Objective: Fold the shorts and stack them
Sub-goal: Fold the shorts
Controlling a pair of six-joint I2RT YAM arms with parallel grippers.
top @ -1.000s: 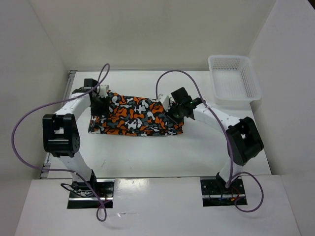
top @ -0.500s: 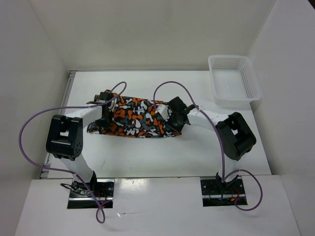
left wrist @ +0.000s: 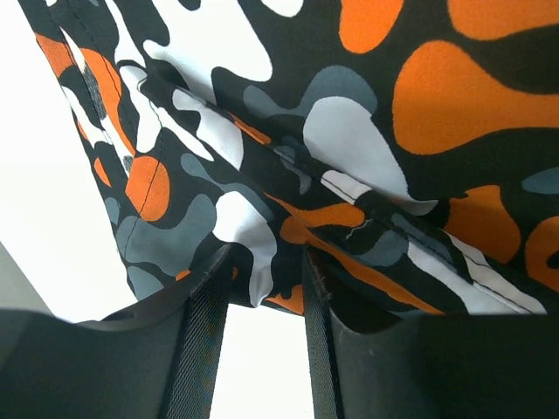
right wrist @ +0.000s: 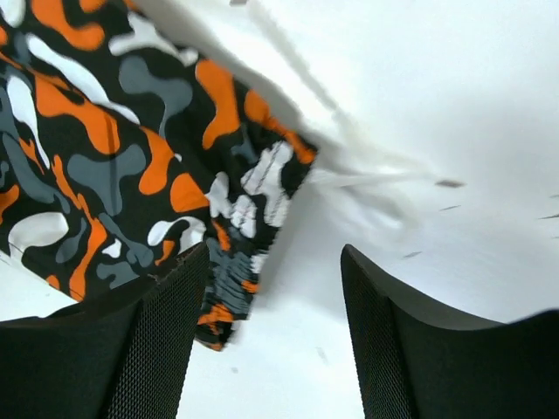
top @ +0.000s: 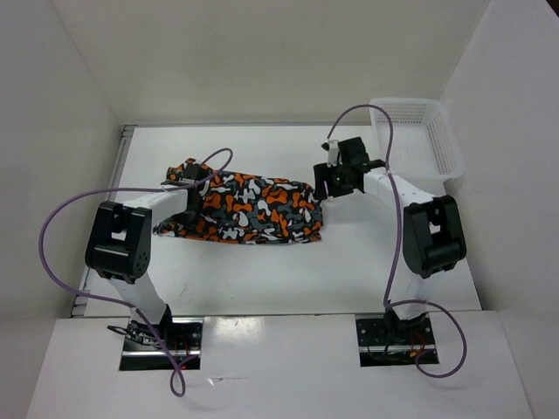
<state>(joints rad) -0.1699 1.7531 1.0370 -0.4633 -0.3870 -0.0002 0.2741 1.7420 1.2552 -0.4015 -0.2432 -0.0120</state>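
Observation:
The shorts (top: 253,209), in an orange, grey, white and black blotch print, lie folded in a long band across the middle of the table. My left gripper (top: 196,196) sits low at their left end. In the left wrist view the fingers (left wrist: 203,332) stand apart with white table between them, and the shorts' hem (left wrist: 262,279) crosses just at the tips of the left gripper (left wrist: 266,262). My right gripper (top: 325,185) hangs beyond the shorts' right end, open and empty (right wrist: 275,257). The shorts' gathered corner (right wrist: 231,279) lies beside its left finger.
A white mesh basket (top: 450,140) stands at the back right, close behind the right arm. White walls close in the table on the left, back and right. Purple cables loop over both arms.
My right gripper has opened, let go of the shorts' right end and drawn back toward the basket. The left gripper has stayed low at the left end since half a second ago.

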